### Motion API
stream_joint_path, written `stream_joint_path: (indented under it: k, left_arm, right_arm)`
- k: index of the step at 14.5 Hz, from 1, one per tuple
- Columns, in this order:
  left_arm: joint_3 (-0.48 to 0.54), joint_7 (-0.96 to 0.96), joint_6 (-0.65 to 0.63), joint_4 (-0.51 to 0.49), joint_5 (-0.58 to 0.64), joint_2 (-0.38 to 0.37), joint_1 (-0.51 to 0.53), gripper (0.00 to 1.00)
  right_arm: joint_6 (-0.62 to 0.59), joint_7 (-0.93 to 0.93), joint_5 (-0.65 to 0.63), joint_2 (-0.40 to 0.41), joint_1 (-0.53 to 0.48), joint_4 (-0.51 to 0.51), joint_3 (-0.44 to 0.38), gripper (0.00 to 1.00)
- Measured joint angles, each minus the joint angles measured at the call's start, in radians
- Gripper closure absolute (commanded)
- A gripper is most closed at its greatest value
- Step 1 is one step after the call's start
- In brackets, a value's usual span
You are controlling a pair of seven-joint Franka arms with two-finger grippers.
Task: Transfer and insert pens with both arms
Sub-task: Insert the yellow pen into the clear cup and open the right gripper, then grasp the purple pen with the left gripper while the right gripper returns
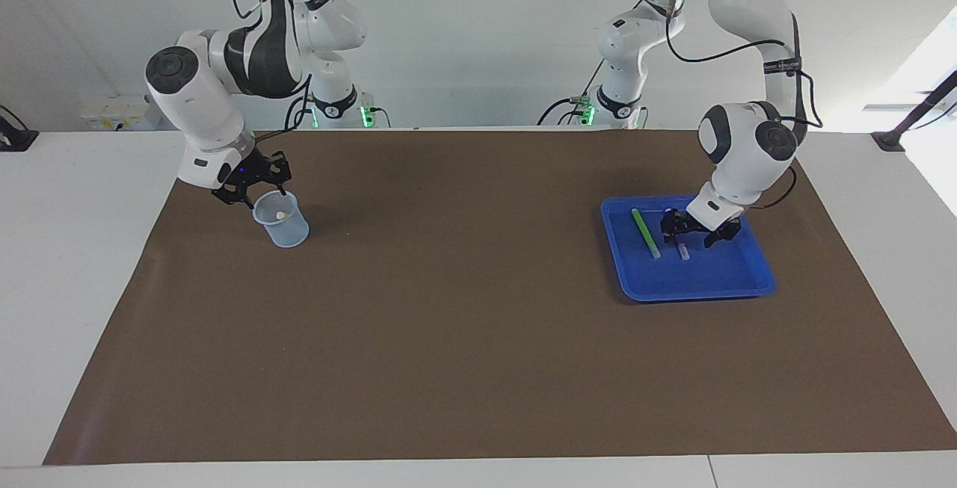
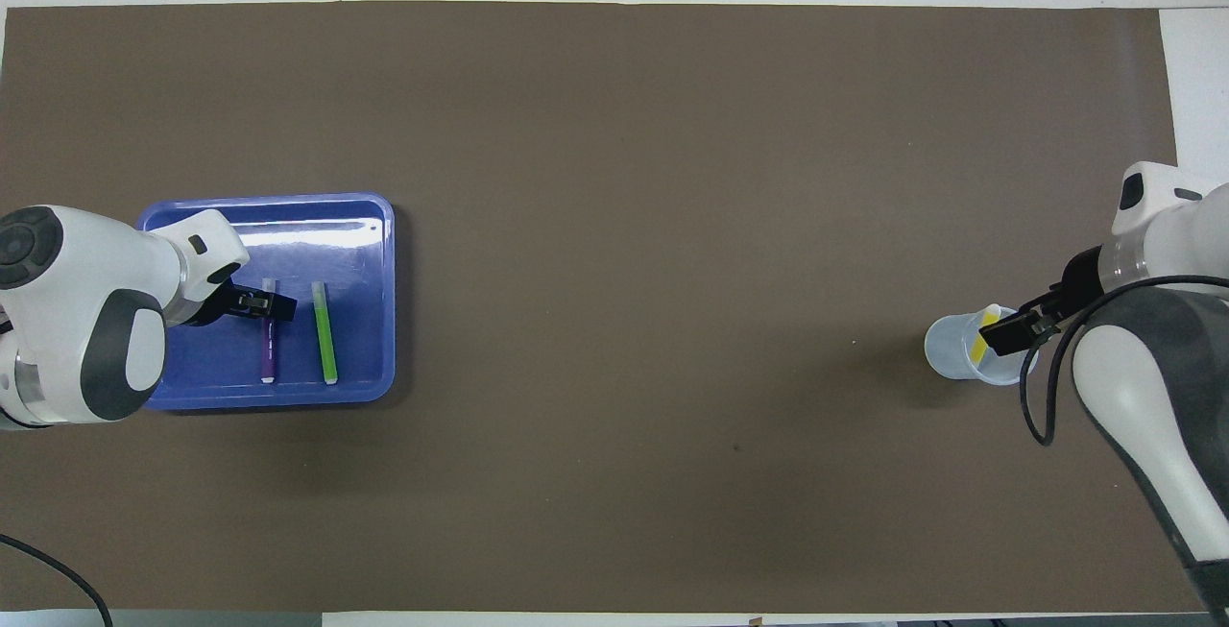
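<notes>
While the yellow pen [image 2: 977,344] rests in the cup [image 1: 282,228], the right gripper [image 1: 258,190] gapes above; the left gripper [image 1: 692,232] straddles the purple pen [image 2: 268,355], grip undeterminable.

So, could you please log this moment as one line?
right gripper: open over cup; yellow pen: in cup; left gripper: over purple pen
</notes>
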Motion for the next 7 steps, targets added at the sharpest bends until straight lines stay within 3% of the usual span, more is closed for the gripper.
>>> stream_joint_path:
  k: [3, 7]
  left_arm:
    - [0.000, 0.000, 0.001, -0.002, 0.012, 0.011, 0.000, 0.22]
    - [0.000, -0.003, 0.003, -0.002, 0.013, 0.014, 0.000, 0.47]
  right_arm:
    - [-0.100, 0.120, 0.184, -0.009, 0.001, 0.090, 0.006, 0.00]
    - [-0.109, 0.367, 0.429, -0.010, 0.053, 0.109, 0.011, 0.00]
